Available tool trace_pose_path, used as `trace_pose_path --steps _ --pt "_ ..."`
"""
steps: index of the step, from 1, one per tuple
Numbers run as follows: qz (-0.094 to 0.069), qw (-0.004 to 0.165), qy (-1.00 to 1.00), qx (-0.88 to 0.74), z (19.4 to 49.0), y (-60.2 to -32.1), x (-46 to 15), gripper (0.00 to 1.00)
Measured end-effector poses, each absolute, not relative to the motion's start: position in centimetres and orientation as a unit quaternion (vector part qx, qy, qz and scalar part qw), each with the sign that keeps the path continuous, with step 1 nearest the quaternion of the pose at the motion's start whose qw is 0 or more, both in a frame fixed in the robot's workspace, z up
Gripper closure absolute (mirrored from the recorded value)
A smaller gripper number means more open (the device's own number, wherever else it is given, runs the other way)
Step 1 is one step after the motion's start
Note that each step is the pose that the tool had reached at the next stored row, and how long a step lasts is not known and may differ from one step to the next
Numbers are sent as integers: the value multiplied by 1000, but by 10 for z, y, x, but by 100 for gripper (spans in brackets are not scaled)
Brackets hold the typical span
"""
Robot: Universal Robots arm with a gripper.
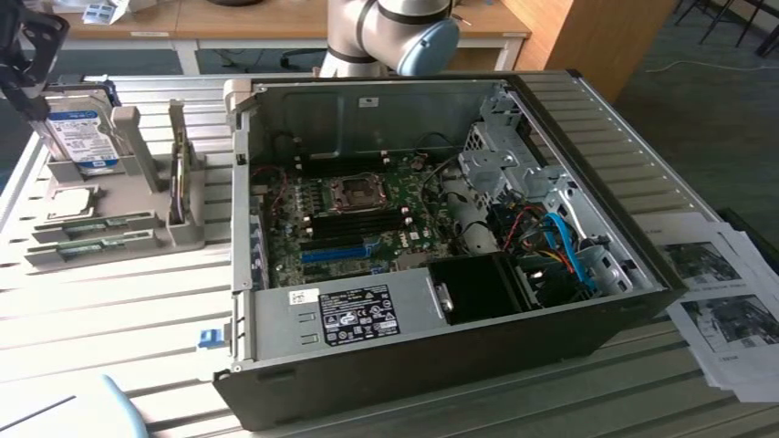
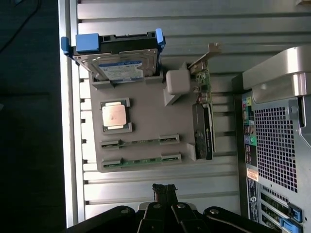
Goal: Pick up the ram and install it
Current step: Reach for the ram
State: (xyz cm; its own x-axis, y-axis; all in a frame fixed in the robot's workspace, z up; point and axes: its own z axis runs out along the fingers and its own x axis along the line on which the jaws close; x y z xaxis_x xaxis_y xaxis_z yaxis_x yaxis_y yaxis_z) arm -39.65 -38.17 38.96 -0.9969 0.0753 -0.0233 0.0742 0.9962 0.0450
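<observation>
Two ram sticks (image 2: 141,142) (image 2: 141,160), thin green strips, stand on edge in slots of a grey holder (image 2: 146,116); in the exterior view they are at the exterior view's left (image 1: 91,225) (image 1: 95,245). My gripper (image 2: 164,190) hovers above the slatted table beside the holder, a short way from the nearer stick; its dark fingers are pressed together and hold nothing. In the exterior view the gripper (image 1: 18,64) is a dark shape at the upper left edge, above the holder. The motherboard's black ram slots (image 1: 365,219) lie inside the open computer case (image 1: 426,356).
The holder also carries an upright blue-labelled hard drive (image 2: 119,65), a silver CPU (image 2: 115,115) and an expansion card on edge (image 2: 204,121). The case's rear panel (image 2: 277,141) stands beside the holder. A blue slot (image 1: 335,253) is on the motherboard. Papers (image 1: 724,292) lie at the exterior view's right.
</observation>
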Motion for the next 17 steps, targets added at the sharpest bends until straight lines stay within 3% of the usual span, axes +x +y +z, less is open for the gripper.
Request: trace_pose_path --steps 17 --pt "22 12 999 37 389 -362 -402 91"
